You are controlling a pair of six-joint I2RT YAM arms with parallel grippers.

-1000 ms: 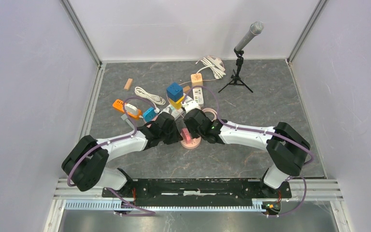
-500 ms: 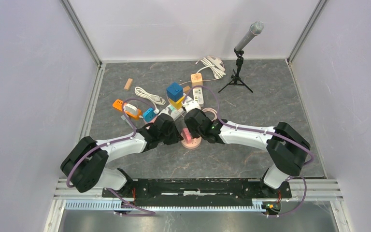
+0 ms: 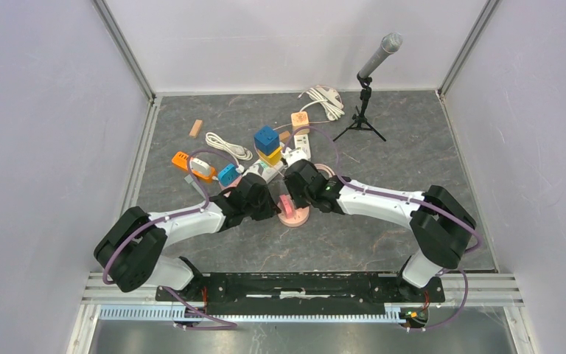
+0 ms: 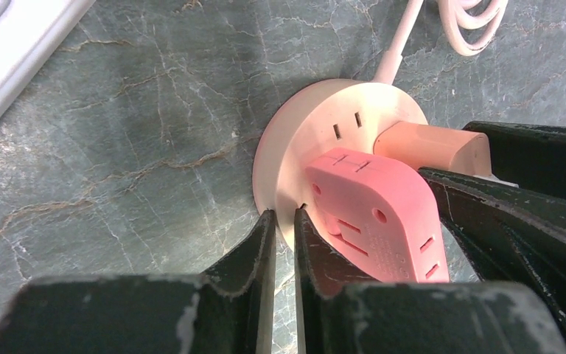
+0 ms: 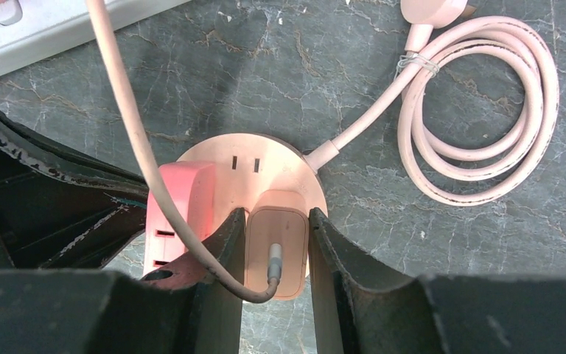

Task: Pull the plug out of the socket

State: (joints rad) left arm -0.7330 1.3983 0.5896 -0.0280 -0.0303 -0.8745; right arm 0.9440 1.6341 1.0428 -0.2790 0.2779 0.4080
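A round pale-pink socket [image 3: 295, 217] lies on the grey table, also in the left wrist view [image 4: 317, 125] and the right wrist view [image 5: 265, 158]. Two things are plugged in side by side: a peach plug [image 5: 292, 243] with a thin cable, and a red-pink adapter [image 4: 376, 214]. My right gripper [image 5: 276, 215] is shut on the peach plug, one finger on each side. My left gripper [image 4: 285, 221] is shut on the socket's rim beside the adapter. In the top view the left gripper [image 3: 271, 209] and right gripper [image 3: 300, 200] meet over the socket.
The socket's coiled pink cord [image 5: 479, 110] lies to its right. A white power strip [image 3: 302, 146] and a blue cube [image 3: 266, 139] lie just behind. A white cable [image 3: 228, 145] and an orange plug [image 3: 183, 159] lie far left. A microphone tripod [image 3: 365, 118] stands far right.
My right wrist has shifted slightly away from the arm bases. The left arm has barely moved. Both grippers stay at the socket.
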